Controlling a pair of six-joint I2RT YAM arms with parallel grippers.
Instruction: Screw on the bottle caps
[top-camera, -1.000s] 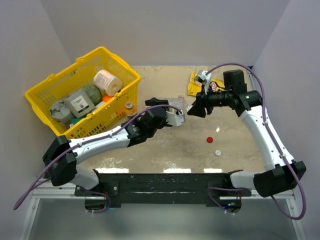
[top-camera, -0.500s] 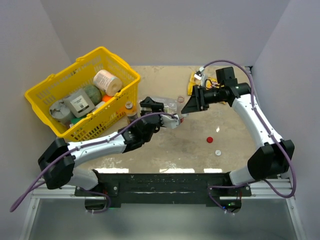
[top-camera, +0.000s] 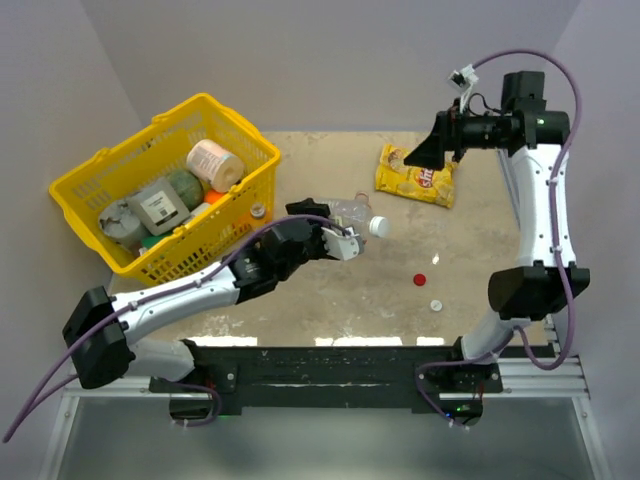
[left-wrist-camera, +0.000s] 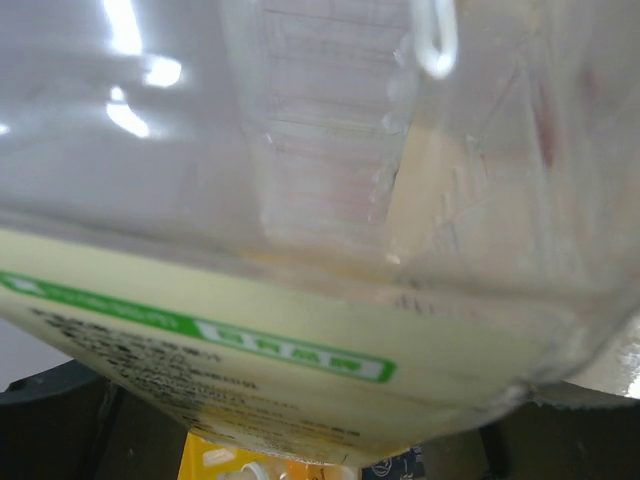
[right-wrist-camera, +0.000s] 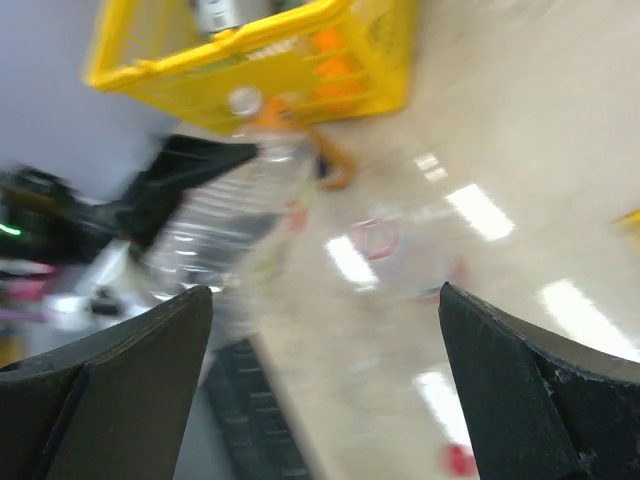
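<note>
Left wrist view is basically all clear bottle (left-wrist-camera: 330, 150) and label (left-wrist-camera: 200, 340), with the dark fingers showing at the lower corners. From above, the left gripper (top-camera: 338, 240) is clamped on that bottle, with a white cap (top-camera: 378, 227) at its mouth. The right wrist view is blurry, and the right gripper (right-wrist-camera: 325, 300) is spread wide and empty. The red cap (top-camera: 420, 279) and second white cap (top-camera: 437, 304) lie lower right on the beige tabletop (top-camera: 330, 290), with grey walls around.

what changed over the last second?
Right gripper opened and pulled up and back from the clear bottle, whose neck now shows a white cap. Left gripper keeps holding the bottle. Red cap, loose white cap, basket unmoved.
</note>
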